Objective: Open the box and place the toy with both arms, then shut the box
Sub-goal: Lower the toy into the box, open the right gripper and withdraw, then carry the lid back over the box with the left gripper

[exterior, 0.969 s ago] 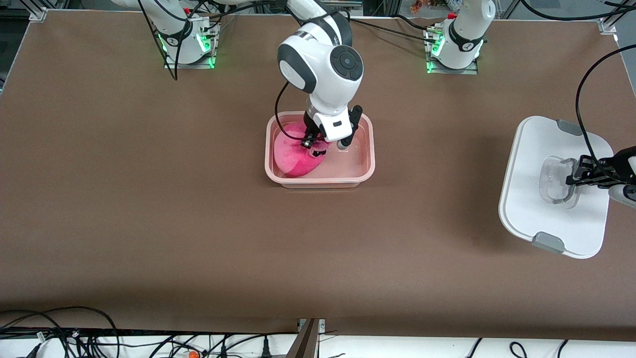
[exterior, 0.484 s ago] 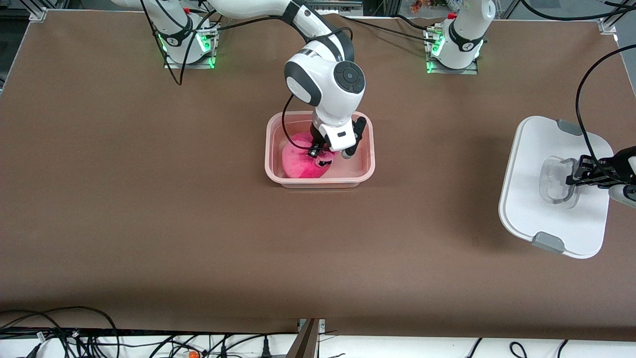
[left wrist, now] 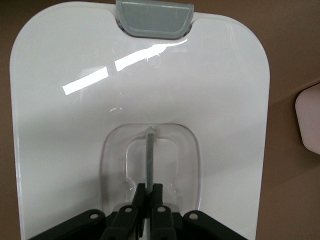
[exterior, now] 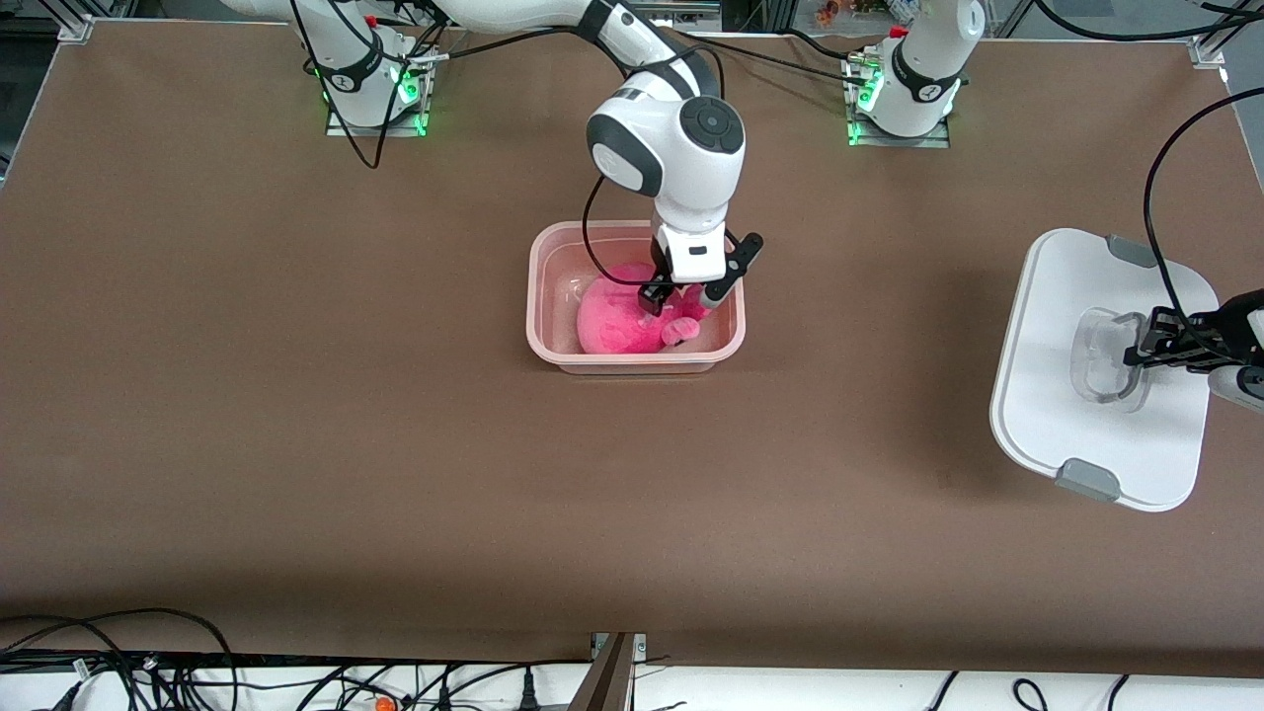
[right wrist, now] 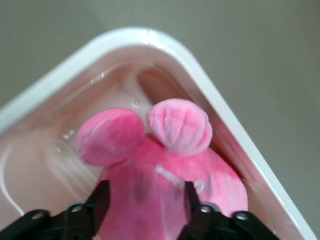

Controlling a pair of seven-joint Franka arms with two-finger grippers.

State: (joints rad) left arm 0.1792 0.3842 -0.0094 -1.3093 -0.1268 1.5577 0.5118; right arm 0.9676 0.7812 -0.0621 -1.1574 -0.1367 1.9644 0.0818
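The pale pink tub of the box point(exterior: 538, 296) stands open at the table's middle. The hot-pink toy point(exterior: 617, 326) lies inside it, ears toward the left arm's end. My right gripper point(exterior: 671, 301) reaches down into the tub, its fingers opening at the toy's sides. In the right wrist view the toy point(right wrist: 165, 175) fills the gap of the gripper point(right wrist: 145, 200). The white lid point(exterior: 1066, 296) is at the left arm's end of the table. My left gripper point(exterior: 1145, 351) is shut on its clear centre handle point(left wrist: 149, 150), as the left wrist view point(left wrist: 149, 192) shows.
The tub's rim point(right wrist: 225, 115) runs close beside the toy's ears point(right wrist: 180, 125). Grey clips point(exterior: 1086, 481) sit at the lid's two short ends. Bare brown table lies between tub and lid. Cables lie along the edge nearest the camera.
My right gripper has moved toward the left arm's end inside the tub, and the toy has moved with it and sunk lower. The left gripper and lid have barely moved.
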